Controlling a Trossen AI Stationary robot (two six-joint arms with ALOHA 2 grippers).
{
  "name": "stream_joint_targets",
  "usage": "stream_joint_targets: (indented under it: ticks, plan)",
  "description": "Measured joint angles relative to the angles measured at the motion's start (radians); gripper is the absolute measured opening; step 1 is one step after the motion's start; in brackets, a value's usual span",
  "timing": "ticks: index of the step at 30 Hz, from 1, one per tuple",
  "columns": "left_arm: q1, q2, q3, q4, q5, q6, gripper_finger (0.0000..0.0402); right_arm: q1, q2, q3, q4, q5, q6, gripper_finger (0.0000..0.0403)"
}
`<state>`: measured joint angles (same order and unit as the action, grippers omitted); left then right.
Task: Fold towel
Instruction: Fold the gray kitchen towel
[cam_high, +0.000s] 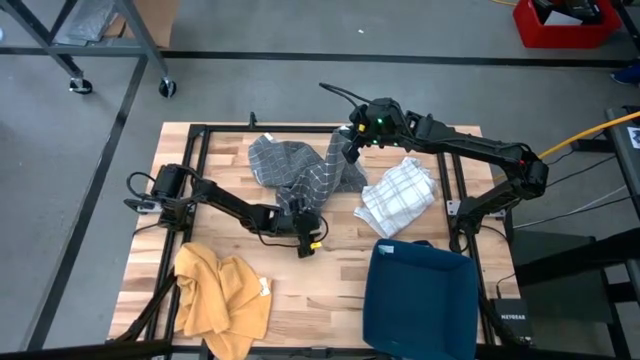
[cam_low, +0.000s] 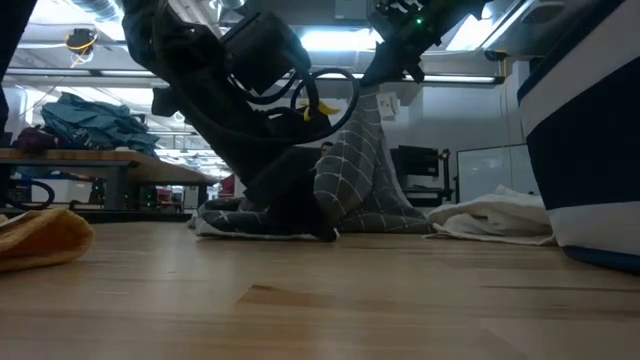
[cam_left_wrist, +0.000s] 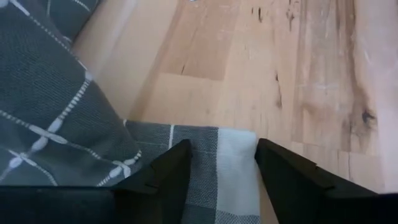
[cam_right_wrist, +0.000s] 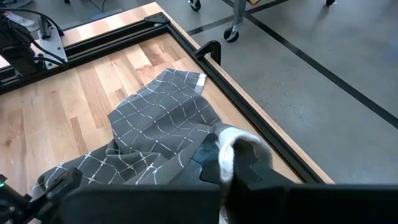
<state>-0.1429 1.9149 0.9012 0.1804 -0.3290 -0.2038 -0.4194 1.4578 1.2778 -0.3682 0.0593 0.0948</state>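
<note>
The left arm stretches low across the table, its left gripper (cam_high: 306, 238) about half open astride a corner of the grey checked towel (cam_high: 300, 170) at mid-table. The right arm reaches in high, its right gripper (cam_high: 349, 138) clenched on the towel's lifted edge.

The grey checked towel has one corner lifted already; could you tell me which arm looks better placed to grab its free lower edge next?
Left, probably. The left gripper is down at the table with its jaws open either side of the grey checked towel's edge. The right gripper is shut on the lifted part.
</note>
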Motion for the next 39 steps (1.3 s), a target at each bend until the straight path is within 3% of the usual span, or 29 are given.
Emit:
stream_joint_targets:
  ticks: [4,11,17,23,27,31,36,39]
  plan:
    - [-0.002,-0.002,-0.001,0.010,0.000,-0.037,0.0133,0.000,0.000,0.000,-0.001,0.000,-0.005,0.0001]
    - [-0.013,-0.007,-0.003,0.071,0.005,-0.178,0.0013,0.000,0.000,0.000,0.003,0.000,-0.036,0.0001]
    - [-0.042,-0.118,-0.006,0.027,0.012,-0.248,0.0005,0.000,0.000,0.000,0.008,0.068,-0.098,0.0001]
    - [-0.080,-0.360,-0.005,-0.101,-0.008,-0.245,0.0003,0.000,-0.010,0.000,0.036,0.169,-0.143,0.0001]
    - [-0.089,-0.575,-0.003,-0.215,-0.115,-0.228,0.0003,0.000,-0.027,0.000,0.123,0.180,-0.156,0.0001]
    - [-0.076,-0.789,-0.003,-0.256,-0.287,-0.110,0.0002,0.000,-0.040,0.000,0.272,0.175,-0.156,0.0001]
    - [0.005,-1.008,-0.003,-0.186,-0.474,0.052,0.0001,0.000,-0.047,0.000,0.560,0.177,-0.156,0.0001]
    - [0.084,-1.097,-0.003,-0.088,-0.519,0.140,0.0001,0.000,-0.047,0.000,0.773,0.186,-0.157,0.0001]
